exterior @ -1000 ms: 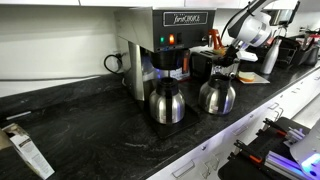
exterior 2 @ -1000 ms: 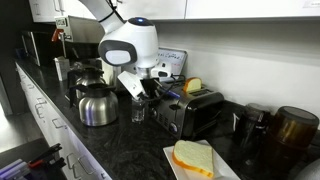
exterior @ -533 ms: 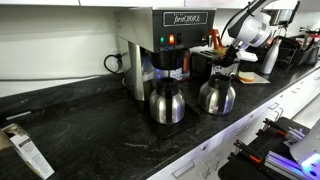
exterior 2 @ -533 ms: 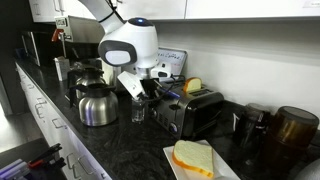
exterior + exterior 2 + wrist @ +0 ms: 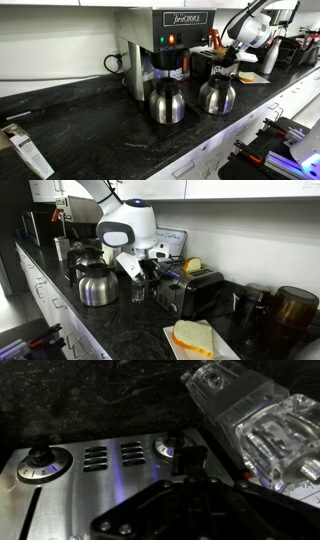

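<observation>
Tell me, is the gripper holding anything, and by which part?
Nothing seems held. The black gripper is shut, its tips at the end panel of the silver metal toaster, beside a round knob.

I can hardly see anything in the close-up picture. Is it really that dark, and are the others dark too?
Wrist view: dim and grainy; the gripper is just a black shape, the toaster has a purplish sheen, the clear thing glares white. Both exterior views: brighter; a coffee pot shines, the black counter reflects light softly, the bread looks slightly blurred.
</observation>
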Motion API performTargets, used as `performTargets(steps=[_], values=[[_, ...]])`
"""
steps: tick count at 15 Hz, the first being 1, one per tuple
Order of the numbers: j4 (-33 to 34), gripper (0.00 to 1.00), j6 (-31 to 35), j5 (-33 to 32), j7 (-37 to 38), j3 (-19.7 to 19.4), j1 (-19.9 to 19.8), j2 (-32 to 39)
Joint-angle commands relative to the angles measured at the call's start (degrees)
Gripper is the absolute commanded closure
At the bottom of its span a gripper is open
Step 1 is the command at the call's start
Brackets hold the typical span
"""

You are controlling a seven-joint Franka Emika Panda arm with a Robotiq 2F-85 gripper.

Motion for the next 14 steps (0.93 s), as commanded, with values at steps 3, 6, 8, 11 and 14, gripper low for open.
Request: performTargets(steps=[3,6,8,11,14], values=[[-3.12,1.0,1.6,6.67,-3.66,0.99,1.74,2.57],[-3.45,1.0,2.33,8.95,-4.83,1.04,2.09,2.33],[-3.76,1.0,3.0,10.53,-5.91,1.14,2.42,2.29],[-3.9,1.0,3.89,13.96,-9.16,1.12,2.85,2.86],[-3.84,1.0,4.09,17.04,-12.27,1.09,3.13,3.09]])
